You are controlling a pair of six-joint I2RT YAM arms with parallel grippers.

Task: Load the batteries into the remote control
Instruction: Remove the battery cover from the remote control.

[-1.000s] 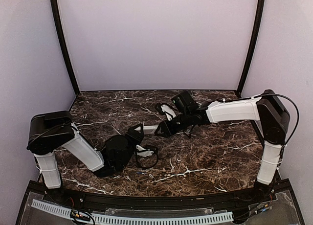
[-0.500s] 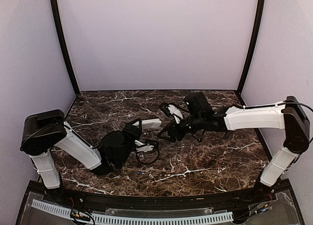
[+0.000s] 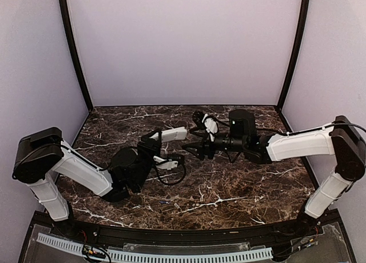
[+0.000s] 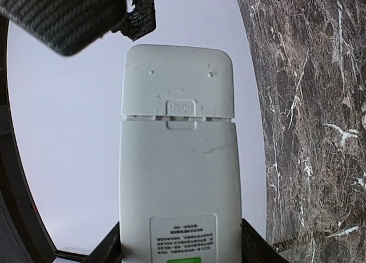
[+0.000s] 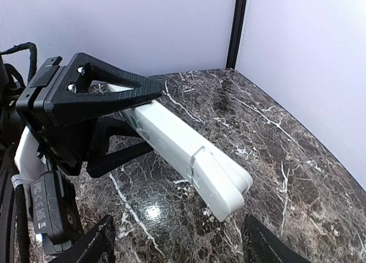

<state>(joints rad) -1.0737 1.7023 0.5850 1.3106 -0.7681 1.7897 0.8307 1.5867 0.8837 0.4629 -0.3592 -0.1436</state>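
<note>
Left arm (image 3: 86,171): enters from the lower left of the overhead view and reaches toward the frame centre, low over the marble table (image 3: 240,188).

Left gripper (image 3: 156,144): clenched on the remote control. Its black fingers (image 4: 108,248) press on the two long edges of the handset at the bottom of the left wrist view. In the right wrist view the gripper's black triangular frames stand left of centre.

Cable (image 3: 171,182): a black loop hanging in the air just below the left gripper.

Remote control (image 3: 170,134): held clear of the table just left of centre in the overhead view, its free end pointing right. The left wrist view shows its back, filling the middle of the frame. There is a printed label (image 4: 183,235) near the bottom, a seam across the upper part, and a small raised tab (image 4: 182,107) at the seam. The lettering on the tab reads "PUSH", upside down.

End section of the remote (image 5: 223,186): sits beyond the seam at lower centre of the right wrist view, above the marble.

Right gripper (image 3: 192,148): released and empty. Its own two fingers (image 5: 100,243) stand wide apart in the bottom corners of the right wrist view. In the overhead view its tips lie just beside the remote's free end.

Right arm (image 3: 297,143): stretches in from the right edge of the overhead view toward the centre.
</note>
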